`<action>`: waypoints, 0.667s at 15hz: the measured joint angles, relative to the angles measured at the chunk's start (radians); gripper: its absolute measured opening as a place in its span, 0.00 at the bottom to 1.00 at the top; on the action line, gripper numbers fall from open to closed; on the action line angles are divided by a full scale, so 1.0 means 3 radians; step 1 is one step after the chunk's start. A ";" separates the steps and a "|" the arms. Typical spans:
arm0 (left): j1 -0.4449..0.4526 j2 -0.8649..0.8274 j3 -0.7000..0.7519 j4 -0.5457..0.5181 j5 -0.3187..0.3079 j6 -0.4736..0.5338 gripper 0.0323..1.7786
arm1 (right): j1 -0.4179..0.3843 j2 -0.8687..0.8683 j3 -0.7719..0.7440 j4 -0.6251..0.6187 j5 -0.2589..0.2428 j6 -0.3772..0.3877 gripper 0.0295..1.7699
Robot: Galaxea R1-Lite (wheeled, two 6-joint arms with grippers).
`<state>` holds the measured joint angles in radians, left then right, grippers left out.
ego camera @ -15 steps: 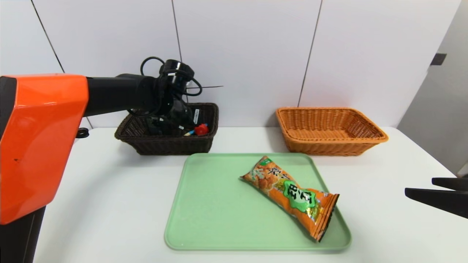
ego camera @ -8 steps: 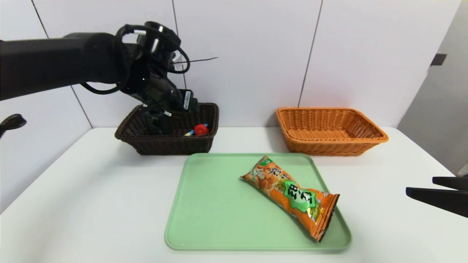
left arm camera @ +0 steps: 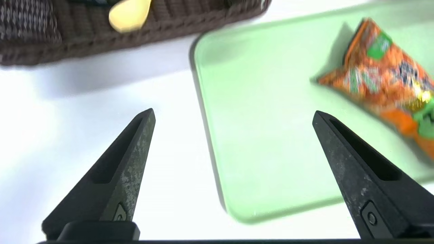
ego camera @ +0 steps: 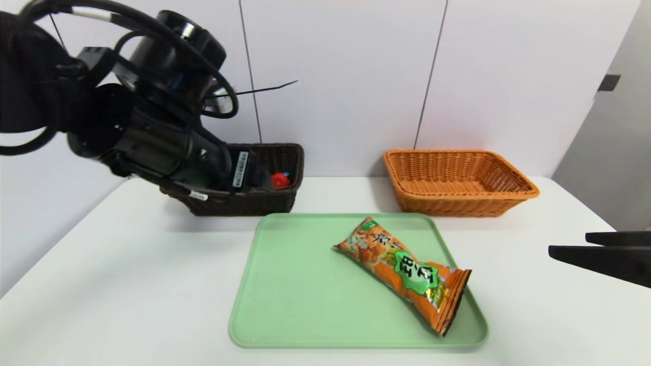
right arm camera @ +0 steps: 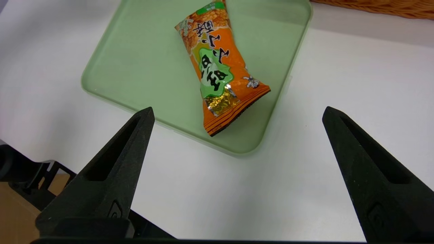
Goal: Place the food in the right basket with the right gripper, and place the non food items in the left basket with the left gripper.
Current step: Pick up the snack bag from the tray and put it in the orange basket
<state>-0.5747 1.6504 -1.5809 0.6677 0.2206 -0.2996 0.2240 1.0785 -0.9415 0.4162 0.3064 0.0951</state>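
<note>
Withdrew the left gripper from the dark basket towards the near left since the earlier frame, swinging the arm up large in the head view, and shifted the right gripper only slightly; left the snack bag exactly as before. Had the left fingers spread wide with nothing between, above the table and the left part of the green tray, probably to back away cleanly after a release. Showed a red item and a yellow piece inside the dark basket, presumably sorted there as non-food. Held the right gripper at the near right, beside the tray, fingers likewise wide apart and gripping nothing, apparently ready to straddle the bag without snagging its wrapper. Kept the bag lying flat on the right part of the tray, slanting from the far middle to the near right corner, so probably best taken across its narrow body. Kept the orange basket at the far right, just beyond the tray, seemingly to give the right arm a short carry, with only that drop apparently remaining.
</note>
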 joint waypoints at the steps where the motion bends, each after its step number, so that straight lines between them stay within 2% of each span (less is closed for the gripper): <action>1: -0.0029 -0.0163 0.0170 -0.0003 -0.0008 -0.0008 0.93 | 0.0011 0.0077 -0.0055 0.0001 0.0011 -0.0011 0.97; 5: -0.0076 -0.0672 0.0608 -0.0005 -0.0016 0.0011 0.94 | 0.0250 0.0426 -0.0309 0.0001 0.0023 -0.0053 0.97; 10: -0.0074 -0.1193 0.0674 0.0001 -0.0011 0.0242 0.95 | 0.0587 0.0935 -0.0631 0.0000 -0.0008 -0.0125 0.97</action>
<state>-0.5968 1.2926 -1.3787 0.6681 0.2174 -0.2270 0.4002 1.3589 -1.1309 0.4162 0.3040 0.0577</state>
